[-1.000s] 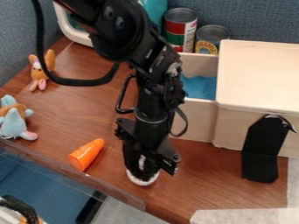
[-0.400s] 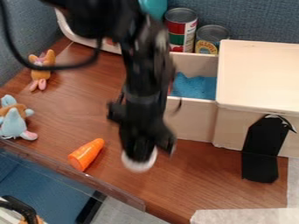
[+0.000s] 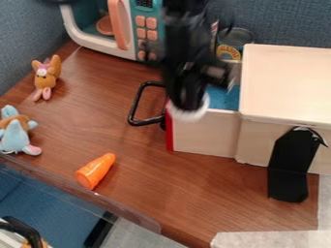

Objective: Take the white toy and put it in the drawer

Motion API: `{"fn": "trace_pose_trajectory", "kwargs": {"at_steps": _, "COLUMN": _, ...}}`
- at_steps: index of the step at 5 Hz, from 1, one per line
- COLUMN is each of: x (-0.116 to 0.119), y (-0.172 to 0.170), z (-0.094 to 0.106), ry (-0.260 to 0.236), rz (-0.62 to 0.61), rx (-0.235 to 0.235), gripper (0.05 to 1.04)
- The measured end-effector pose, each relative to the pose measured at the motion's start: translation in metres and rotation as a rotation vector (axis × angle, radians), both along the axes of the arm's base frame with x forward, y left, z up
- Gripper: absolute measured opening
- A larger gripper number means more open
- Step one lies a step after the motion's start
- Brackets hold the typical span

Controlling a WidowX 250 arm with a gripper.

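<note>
Pinches the white toy (image 3: pixel 188 115) between the jaws of the gripper (image 3: pixel 188 105), low at their tips. Has the drawer (image 3: pixel 204 138) beneath the jaws and the black handle (image 3: pixel 135 103) near them.

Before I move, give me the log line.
claw: holding white toy | drawer: open, blue item inside | toy: near drawer rim, not inside | carrot: on table

Carrot (image 3: pixel 96 170) left of drawer (image 3: pixel 205 138), can (image 3: pixel 235 38) behind drawer.

blue-grey fabricky panels (image 3: pixel 291 22) at the back and left, pretty basic brown wood-look tabletop (image 3: pixel 161 179), see-through strip (image 3: pixel 126 209) along its lower-left edge
</note>
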State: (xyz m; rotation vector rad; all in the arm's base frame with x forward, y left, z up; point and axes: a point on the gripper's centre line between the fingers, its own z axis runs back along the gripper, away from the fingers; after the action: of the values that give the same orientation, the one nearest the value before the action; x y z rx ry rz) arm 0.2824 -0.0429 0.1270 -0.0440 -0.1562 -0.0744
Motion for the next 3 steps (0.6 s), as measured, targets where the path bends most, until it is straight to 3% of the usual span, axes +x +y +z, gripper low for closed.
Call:
{"fn": "trace_pose_trajectory", "kwargs": {"at_steps": 1, "x": 0.022, "y": -0.008, "z": -0.005, "ry": -0.062, "rz": 0.03, "rx": -0.038, "gripper": 0.226}}
{"fn": "trace_pose_trajectory", "kwargs": {"at_steps": 3, "x": 0.058, "y": 0.003, "z": -0.038, "ry": -0.066, "rz": 0.088, "rx": 0.017, "gripper": 0.226}}
